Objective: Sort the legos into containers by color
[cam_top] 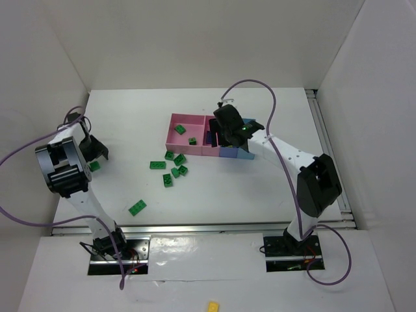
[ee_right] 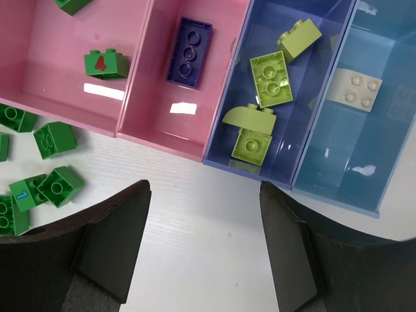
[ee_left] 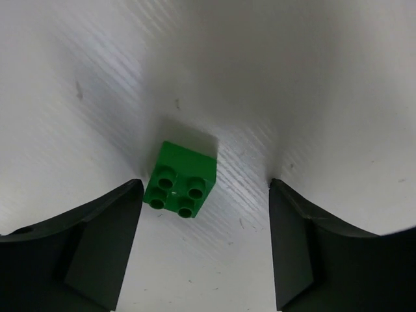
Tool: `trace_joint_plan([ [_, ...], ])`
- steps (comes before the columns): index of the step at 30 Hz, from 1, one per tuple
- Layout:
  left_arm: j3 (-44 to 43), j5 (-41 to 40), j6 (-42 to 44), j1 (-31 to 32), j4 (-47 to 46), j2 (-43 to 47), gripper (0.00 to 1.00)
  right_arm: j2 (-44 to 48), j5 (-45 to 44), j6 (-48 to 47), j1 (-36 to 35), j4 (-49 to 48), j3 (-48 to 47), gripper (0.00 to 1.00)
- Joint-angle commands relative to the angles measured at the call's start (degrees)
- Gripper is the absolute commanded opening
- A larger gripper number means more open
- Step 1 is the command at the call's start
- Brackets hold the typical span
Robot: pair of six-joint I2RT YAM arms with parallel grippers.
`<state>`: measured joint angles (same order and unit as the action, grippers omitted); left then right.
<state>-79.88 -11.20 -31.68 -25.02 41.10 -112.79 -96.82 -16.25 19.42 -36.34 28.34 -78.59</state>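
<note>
My left gripper [cam_top: 97,158] is open, low over the table at the far left. A green four-stud lego [ee_left: 181,180] lies between the tips of its fingers [ee_left: 110,234], closer to the left one; it also shows in the top view [cam_top: 95,166]. My right gripper [ee_right: 205,195] is open and empty over bare table, just in front of the containers [ee_right: 166,144]. The pink compartments hold green legos [ee_right: 107,64] and a dark purple one [ee_right: 189,51]. The blue compartment holds yellow-green legos [ee_right: 270,78]. The light-blue one holds a beige lego [ee_right: 354,89].
Several loose green legos [cam_top: 175,166] lie left of and in front of the tray [cam_top: 174,140]; one [cam_top: 137,207] sits nearer the front edge. White walls close in the table. A yellow brick [cam_top: 213,305] lies off the table at the bottom.
</note>
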Motion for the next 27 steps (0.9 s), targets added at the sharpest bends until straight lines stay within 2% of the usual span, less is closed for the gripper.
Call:
trace_joint_plan([
  [1, 1.74, 3.64, 0.83, 0.23, -2.61, -0.41, 0.81, -0.04, -0.27, -1.22, 0.3, -0.3, -1.22, 0.76],
  [9, 3.76, 7.16, 1.89, 3.48, -6.12, -0.94, 0.68, -0.57, -0.8, -1.23, 0.3, -0.3, -2.27, 0.76],
  [10, 3.24, 6.64, 1.89, 3.48, -6.12, -0.94, 0.64, -1.09, -0.8, -1.23, 0.3, -0.3, -2.27, 0.76],
  [11, 3.24, 6.63, 1.89, 3.48, -6.12, -1.46, 0.52, -1.09, -0.8, -1.23, 0.3, 0.48, -2.79, 0.76],
  [13, 2.71, 6.63, 2.41, 3.48, -6.12, -1.47, 0.44, -1.71, -0.8, -1.23, 0.3, 1.11, -2.8, 0.76],
  [15, 2.1, 7.24, 3.72, 3.48, -5.6, -1.47, 0.28, -1.71, -0.8, -1.23, 0.3, 1.11, -3.42, 0.76],
  [18, 1.39, 9.79, 6.18, 4.09, -5.59, -0.94, 0.24, -1.71, -1.41, -1.23, 0.3, 1.11, -3.42, 0.76],
  [27, -3.52, 12.08, 8.65, 9.89, -2.52, 2.67, 0.21, -1.71, -1.94, -1.23, 0.3, 1.11, -2.89, 0.76],
])
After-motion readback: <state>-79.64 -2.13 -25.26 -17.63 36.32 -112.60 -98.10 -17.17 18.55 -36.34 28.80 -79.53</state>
